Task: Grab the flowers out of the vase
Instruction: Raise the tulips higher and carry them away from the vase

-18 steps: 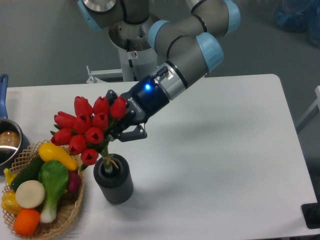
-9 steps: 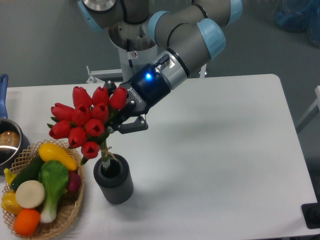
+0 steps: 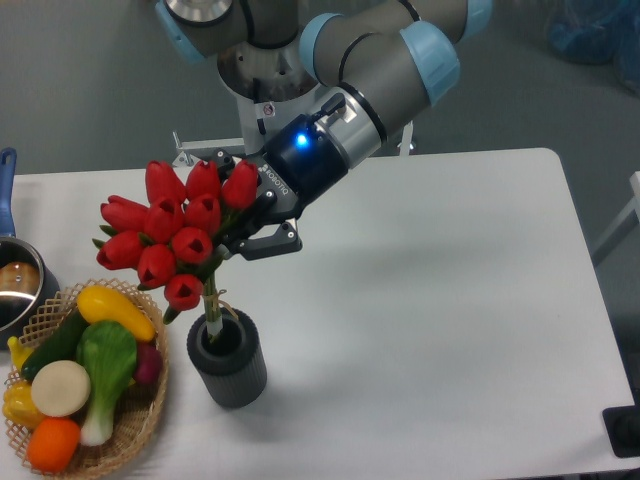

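Camera: smooth red flowers (image 3: 170, 235), ribbed vase (image 3: 228, 358)

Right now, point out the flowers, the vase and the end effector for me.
flowers (image 3: 170, 238): fixed camera view, on a red tulip head mid-bunch.
vase (image 3: 232, 378): fixed camera view, on its ribbed grey side.
end effector (image 3: 240, 240): fixed camera view, between the fingertips, shut on the bunch.

Grey arm (image 3: 380, 50), light-blue joint caps, black fingers (image 3: 268, 243), glowing blue light
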`<state>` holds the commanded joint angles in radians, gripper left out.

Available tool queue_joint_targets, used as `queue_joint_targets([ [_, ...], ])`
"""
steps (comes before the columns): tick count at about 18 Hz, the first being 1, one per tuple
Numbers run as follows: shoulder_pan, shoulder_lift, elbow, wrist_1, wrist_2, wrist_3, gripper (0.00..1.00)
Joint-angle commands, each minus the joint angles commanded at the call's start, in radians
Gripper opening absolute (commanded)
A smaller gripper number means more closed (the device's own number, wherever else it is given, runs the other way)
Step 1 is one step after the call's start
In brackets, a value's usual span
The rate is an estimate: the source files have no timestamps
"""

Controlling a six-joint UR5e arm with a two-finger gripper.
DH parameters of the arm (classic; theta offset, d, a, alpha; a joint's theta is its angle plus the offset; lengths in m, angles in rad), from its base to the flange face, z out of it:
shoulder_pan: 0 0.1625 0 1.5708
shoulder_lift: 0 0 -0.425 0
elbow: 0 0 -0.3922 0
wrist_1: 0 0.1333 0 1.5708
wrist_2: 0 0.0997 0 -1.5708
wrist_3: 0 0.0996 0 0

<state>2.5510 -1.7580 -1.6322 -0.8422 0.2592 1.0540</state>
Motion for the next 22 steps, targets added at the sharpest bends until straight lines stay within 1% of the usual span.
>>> queue_joint_targets([
  [4, 0.018, 0.014, 0.011, 0.0, 0.0, -0.032, 0.28],
  [9, 0.098, 0.028, 0.014, 0.002, 0.017, -0.02, 0.28],
  [14, 0.179, 0.029, 0.014, 0.002, 0.018, -0.002, 0.28],
  [16, 0.228, 0.032, 0.0, 0.0, 0.018, 0.026, 0.28],
  [18, 0.242, 0.032, -0.014, -0.002, 0.021, 0.052, 0.28],
  [19, 0.256, 0.035, -0.017, -0.002, 0.041, 0.054, 0.28],
  [22, 0.267, 0.04, -0.021, -0.002, 0.093, 0.055, 0.28],
])
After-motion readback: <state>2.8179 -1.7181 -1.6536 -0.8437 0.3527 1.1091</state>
